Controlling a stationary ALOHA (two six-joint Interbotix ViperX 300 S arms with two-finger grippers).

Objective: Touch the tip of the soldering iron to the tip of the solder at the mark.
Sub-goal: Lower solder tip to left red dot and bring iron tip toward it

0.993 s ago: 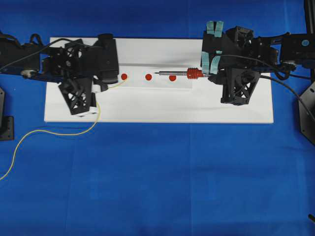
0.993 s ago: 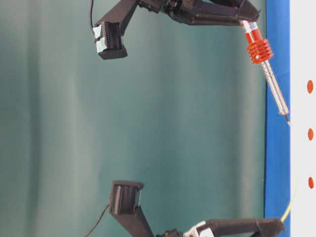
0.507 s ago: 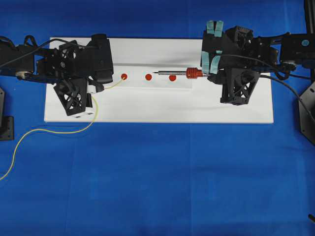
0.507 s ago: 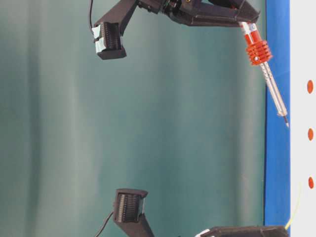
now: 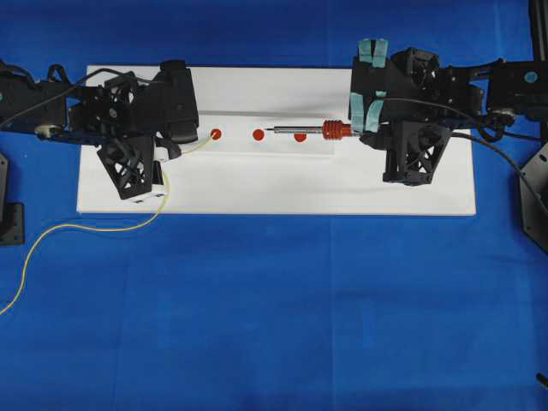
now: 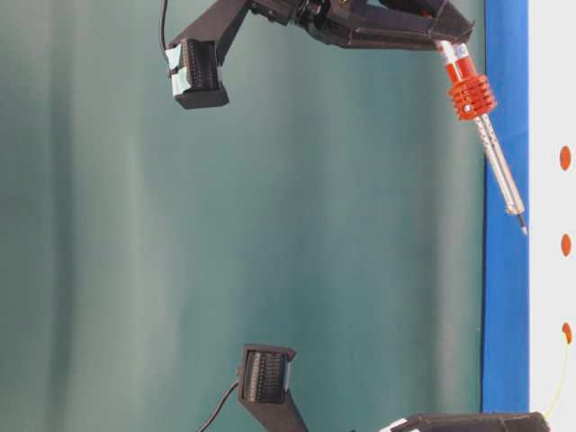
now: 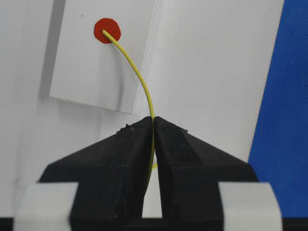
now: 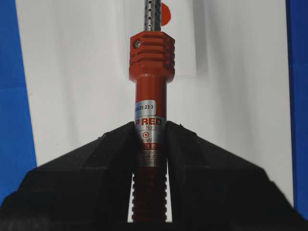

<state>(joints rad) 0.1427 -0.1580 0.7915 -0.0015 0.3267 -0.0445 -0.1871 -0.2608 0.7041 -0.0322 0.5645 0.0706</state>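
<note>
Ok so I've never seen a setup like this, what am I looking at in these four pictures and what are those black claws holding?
It is a two-armed robot working over a white board on a blue cloth. One picture looks straight down from above. One is taken from table level and shows the scene turned on its side. The other two come from cameras mounted on each wrist, looking out past the claws.

The left gripper is shut on the solder, a thin yellow wire. Its tip rests at a red dot, one of three in a row on the board.

The right gripper is shut on the soldering iron, a red pen-like tool with a metal shaft. From above, its tip points toward the middle dot, well short of the solder's tip.
</note>
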